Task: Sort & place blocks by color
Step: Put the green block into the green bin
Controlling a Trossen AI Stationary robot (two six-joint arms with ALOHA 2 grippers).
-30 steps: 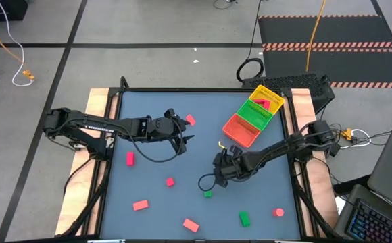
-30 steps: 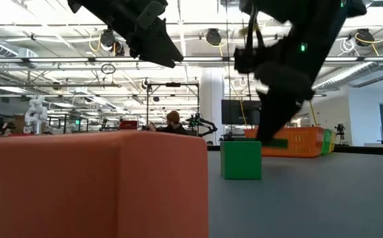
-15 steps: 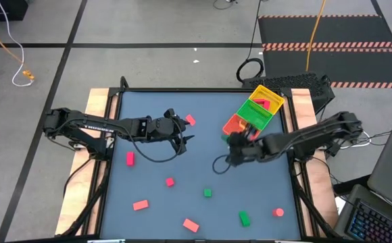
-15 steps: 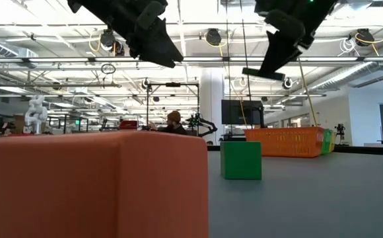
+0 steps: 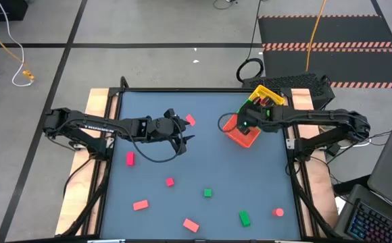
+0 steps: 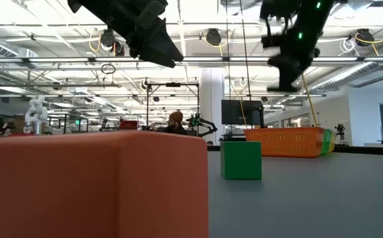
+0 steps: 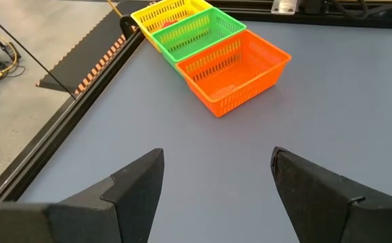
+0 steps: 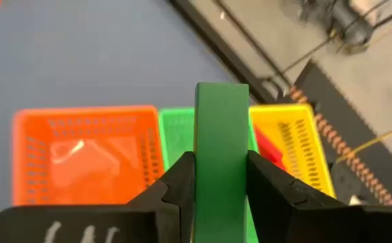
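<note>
My right gripper [image 5: 245, 121] hangs over the three-part tray [image 5: 269, 96] at the table's far right, shut on a green block [image 8: 221, 135]. In its wrist view the orange [image 8: 81, 152], green [image 8: 174, 131] and yellow [image 8: 301, 145] compartments lie below the block, and a red piece [image 8: 265, 145] lies in the yellow one. My left gripper [image 7: 216, 175] waits open above the table's left middle. Loose red blocks [image 5: 190, 120] [image 5: 130, 158] [image 5: 140, 204] and green blocks [image 5: 208, 193] [image 5: 244, 218] lie flat on the table. My right gripper pinches the green block's two flat opposite sides [image 8: 206, 169] between its two fingers [image 8: 182, 182]. The block's free end sticks out past the fingertips. The fingers slant down from the table's right side. The block is lifted clear, above the tray.
More red blocks [image 5: 169, 181] [image 5: 190, 225] and a red round piece [image 5: 278, 212] lie toward the near edge. In the low view one red block [image 6: 92, 185] fills the foreground beside a green one [image 6: 240, 159]. Wooden rails [image 5: 100, 101] border the table's sides.
My right gripper has risen and swung from the table's middle toward the far right, carrying the green block until it hangs over the tray; it has tipped as it went. Its fingers stay shut on the block. The blocks on the table have not moved.
</note>
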